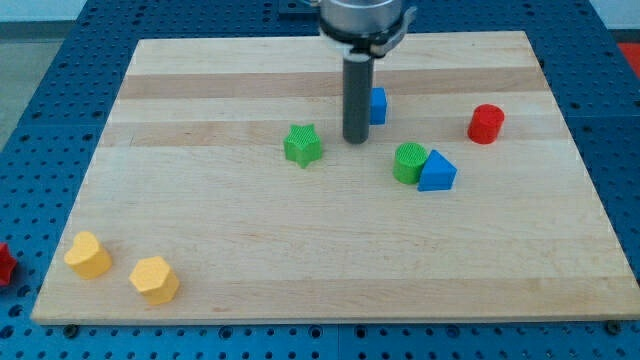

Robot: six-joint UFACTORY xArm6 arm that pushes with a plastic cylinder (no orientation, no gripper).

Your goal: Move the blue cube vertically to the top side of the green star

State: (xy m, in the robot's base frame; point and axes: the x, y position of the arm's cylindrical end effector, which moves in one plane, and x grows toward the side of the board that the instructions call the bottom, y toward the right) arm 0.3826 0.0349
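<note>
The blue cube (377,105) sits on the wooden board, partly hidden behind my rod, above and to the right of the green star (303,145). My tip (355,140) rests on the board just left of and slightly below the blue cube, to the right of the green star, with a small gap to each.
A green cylinder (409,163) touches a blue triangular block (437,172) right of centre. A red cylinder (486,123) stands at the right. Two yellow blocks (88,255) (154,279) lie at the bottom left. A red piece (4,264) lies off the board's left edge.
</note>
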